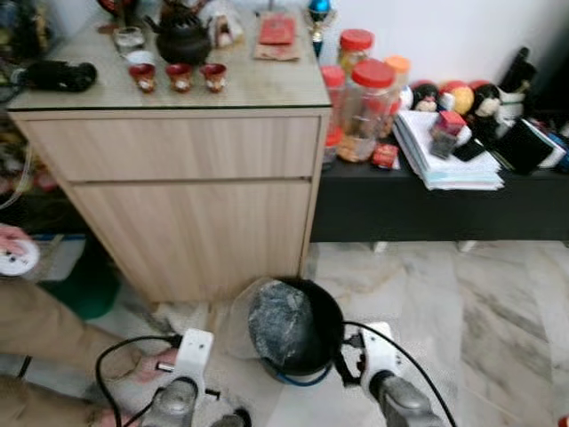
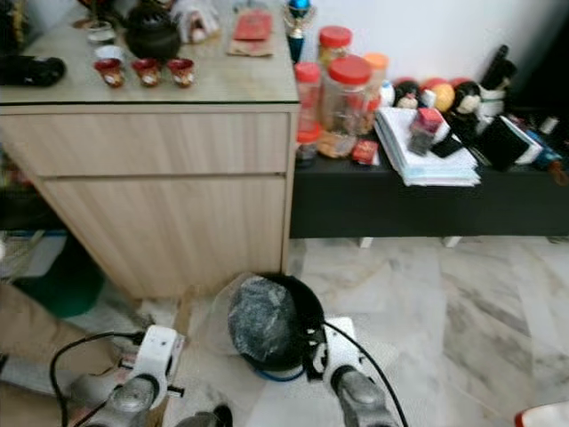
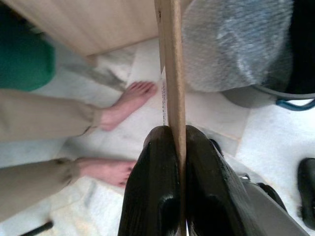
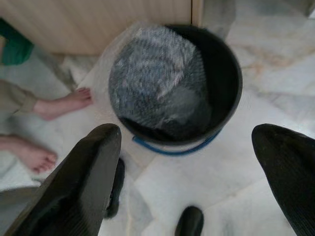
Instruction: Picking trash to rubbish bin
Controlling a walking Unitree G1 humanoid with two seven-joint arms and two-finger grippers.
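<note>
On the marble floor (image 1: 462,294), right in front of the wooden cabinet (image 1: 187,196), stands a black rubbish bin (image 4: 224,73) with a blue handle. A big wad of bubble wrap (image 4: 152,73) sits inside the bin and sticks up over its rim.

From the left wrist view, the left gripper (image 3: 181,162) has its two black fingers squeezed tight on a flat piece of cardboard (image 3: 171,64). We see the cardboard edge-on (so it looks like a thin brown strip). It stands up tall, near the bin and beside it.

From the right wrist view, the right gripper (image 4: 189,172) has its fingers spread wide with nothing between them. It hangs over the floor just beside the bin, pointing at it.

A person stands on the robot's left in tan trousers, with two bare feet (image 3: 125,105) on the floor near the cardboard. Little red cups (image 1: 178,76) and a dark teapot (image 1: 182,36) sit on top of the cabinet. Jars with red lids (image 1: 369,98) and a stack of papers (image 1: 444,156) rest on the low black shelf (image 1: 427,209) next to it.
</note>
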